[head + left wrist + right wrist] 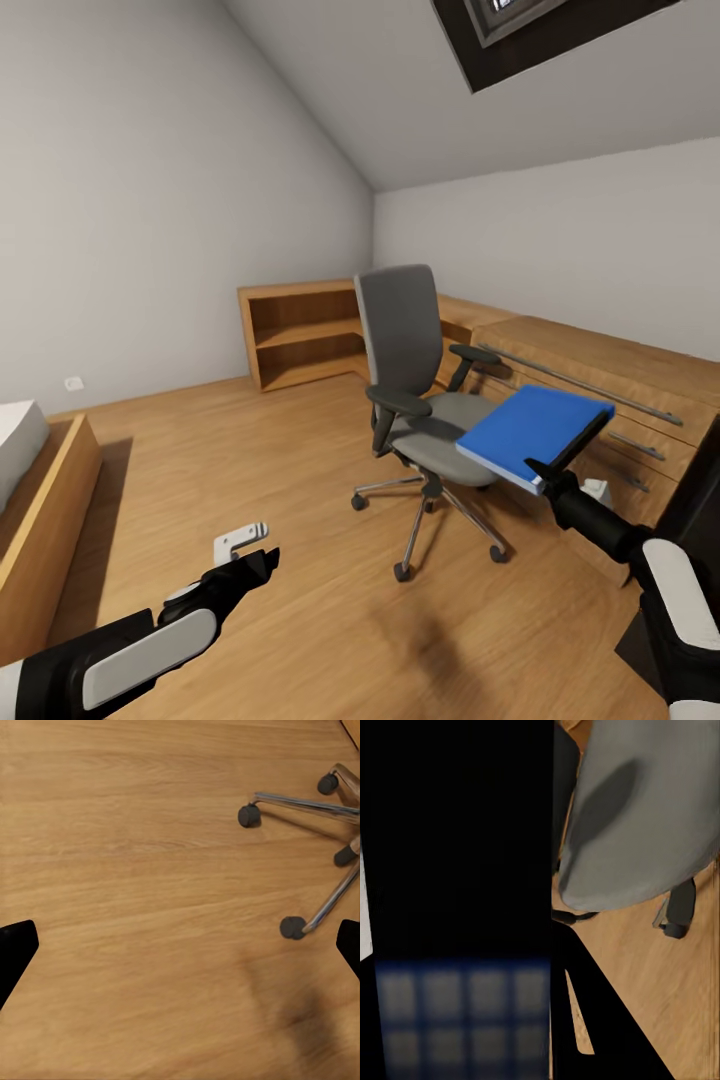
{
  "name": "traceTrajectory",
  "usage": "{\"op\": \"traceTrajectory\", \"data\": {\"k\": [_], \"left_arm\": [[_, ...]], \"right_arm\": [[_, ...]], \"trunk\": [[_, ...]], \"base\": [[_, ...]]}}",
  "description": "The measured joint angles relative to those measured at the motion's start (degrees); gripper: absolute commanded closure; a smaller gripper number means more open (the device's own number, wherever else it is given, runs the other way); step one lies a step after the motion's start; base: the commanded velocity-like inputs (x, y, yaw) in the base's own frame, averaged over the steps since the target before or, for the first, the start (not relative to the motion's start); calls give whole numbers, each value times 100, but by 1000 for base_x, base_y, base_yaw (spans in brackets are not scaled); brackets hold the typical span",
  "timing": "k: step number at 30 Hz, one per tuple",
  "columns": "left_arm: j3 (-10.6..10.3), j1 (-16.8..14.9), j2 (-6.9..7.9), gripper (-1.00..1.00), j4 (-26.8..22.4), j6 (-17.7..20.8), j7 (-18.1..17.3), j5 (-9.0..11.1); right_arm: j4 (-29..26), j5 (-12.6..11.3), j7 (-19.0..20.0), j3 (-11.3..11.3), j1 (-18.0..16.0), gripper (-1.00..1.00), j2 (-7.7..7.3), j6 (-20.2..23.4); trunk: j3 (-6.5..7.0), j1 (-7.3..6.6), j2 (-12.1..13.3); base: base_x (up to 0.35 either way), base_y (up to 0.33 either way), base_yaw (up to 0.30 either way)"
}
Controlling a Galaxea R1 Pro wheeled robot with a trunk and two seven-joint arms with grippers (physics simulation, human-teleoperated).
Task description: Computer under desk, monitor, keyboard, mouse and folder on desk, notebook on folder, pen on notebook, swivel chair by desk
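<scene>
The blue folder [532, 430] is up in the air, tilted, just off the front corner of the seat of the grey swivel chair [415, 390]. White page edges show along its lower side. The chair stands upright on the plank floor, chrome star base [322, 832] showing; the seat looks bare, though the folder hides part of it.

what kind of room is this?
Likely an attic bedroom with a work corner: sloped ceiling with a skylight, a bed edge on the wood plank floor, and a swivel chair. The right gripper holds a blue folder.
</scene>
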Motion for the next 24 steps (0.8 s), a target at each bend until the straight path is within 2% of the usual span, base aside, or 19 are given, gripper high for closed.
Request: {"op": "traceTrajectory", "data": {"k": [1,2,3,6,8,9,11,15,24], "left_arm": [[-1,0,-2,-100,3,0,0,0],[0,0,-8,-100,12,-4,5,-1],[1,0,-9,-100,14,-5,6,-1],[-1,0,-9,-100,16,-6,8,-1],[-4,0,-10,-100,16,-6,9,-5],[-5,0,-10,-100,16,-6,9,-7],[-3,0,-10,-100,16,-6,9,-14],[1,0,-10,-100,16,-6,9,-16],[-2,0,-10,-100,16,-6,9,-18]], "right_arm": [[-24,69,-4,0,1,100,12,-7],[-282,590,-33,0,53,100,143,-117],[-442,832,-52,-1,88,100,210,-161],[-812,1342,-151,-2,190,100,359,-197],[-1277,1848,-374,-6,335,100,533,-189],[-1396,1973,-444,-7,376,100,572,-179],[-1511,2099,-521,-7,418,100,610,-172],[-1569,2160,-535,-7,460,100,620,-159],[-1581,2176,-166,-4,613,100,621,-174]], "trunk": [[18,-22,40],[36,-44,80],[54,-66,120],[108,-132,241],[144,-176,321],[162,-198,361],[198,-242,441],[269,-330,602],[431,-527,963]], "base": [[0,0,0],[0,0,0],[0,0,0],[0,0,0],[0,0,0],[0,0,0],[0,0,0],[0,0,0],[0,0,0]]}}
